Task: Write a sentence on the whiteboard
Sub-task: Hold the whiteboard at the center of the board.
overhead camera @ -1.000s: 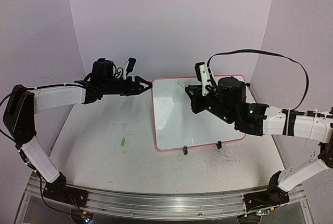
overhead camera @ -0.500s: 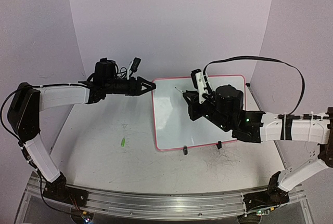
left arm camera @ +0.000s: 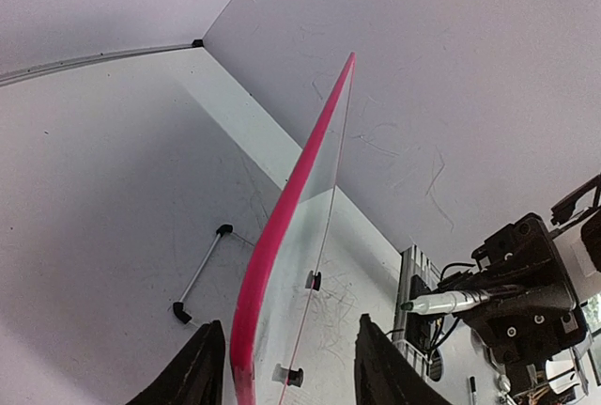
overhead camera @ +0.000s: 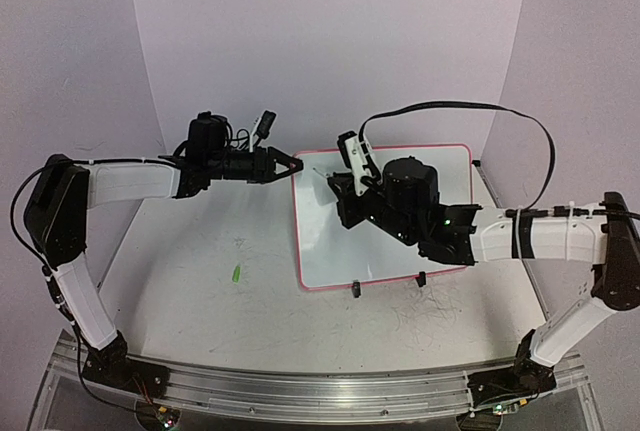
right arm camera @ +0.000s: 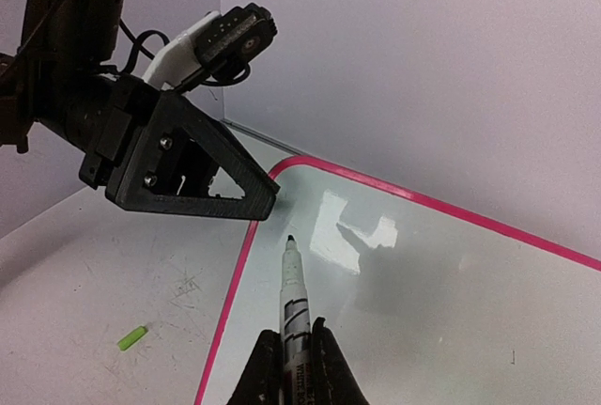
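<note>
While no stroke of the sentence is yet showing on it, the whiteboard (overhead camera: pixel 335 251) is standing upright right of centre on the table (overhead camera: pixel 190 291), resting on two black clip feet (overhead camera: pixel 355 291) at its lower edge, its glossy face blank. At the upper left corner the left gripper (overhead camera: pixel 290 164) is straddling the pink rim (left arm camera: pixel 282 226): its jaws are standing partly apart, one on each side of the edge, with a gap showing on both sides, so nothing is gripped. The right gripper (right arm camera: pixel 296 344) is pinching a marker (right arm camera: pixel 294 292) tightly and is holding the bare tip in front of the board's far left area, just beside the rim; contact cannot be confirmed. A small green piece (overhead camera: pixel 237 274) is lying on the table well apart from the board. Judged step: steadying the board and placing the marker for the first letter. The next move is calling for a secured corner, then light forward contact and an even rightward stroke.
</note>
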Robot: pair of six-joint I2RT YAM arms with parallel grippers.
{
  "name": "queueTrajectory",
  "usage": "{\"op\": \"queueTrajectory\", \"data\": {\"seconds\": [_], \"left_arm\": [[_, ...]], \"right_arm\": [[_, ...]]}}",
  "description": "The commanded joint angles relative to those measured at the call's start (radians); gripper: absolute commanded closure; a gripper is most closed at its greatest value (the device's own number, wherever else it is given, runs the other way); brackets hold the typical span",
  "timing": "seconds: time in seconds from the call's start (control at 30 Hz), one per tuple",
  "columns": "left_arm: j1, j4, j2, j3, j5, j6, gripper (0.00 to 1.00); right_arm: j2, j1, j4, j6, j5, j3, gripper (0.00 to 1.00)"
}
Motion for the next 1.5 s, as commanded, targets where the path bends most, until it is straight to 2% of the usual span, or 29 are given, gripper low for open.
{"op": "queueTrajectory", "data": {"seconds": [0.0,0.3,0.6,1.0,1.47], "left_arm": [[0.007,0.045,0.012,0.056,0.028,-0.005,0.56],[0.016,0.064,0.016,0.054,0.037,-0.015,0.69],[0.017,0.084,0.028,0.048,0.045,-0.016,0.78],[0.018,0.092,0.032,0.035,0.05,-0.01,0.89],[0.018,0.093,0.014,0.02,0.051,0.004,0.96]], "right_arm": [[0.034,0.007,0.034,-0.019,-0.006,0.07,1.0],[0.071,0.007,0.036,-0.018,0.051,0.098,1.0],[0.094,0.009,0.036,-0.024,0.037,0.112,1.0],[0.136,0.014,0.039,-0.027,0.041,0.141,1.0],[0.16,0.015,0.039,-0.021,0.083,0.164,1.0]]}}
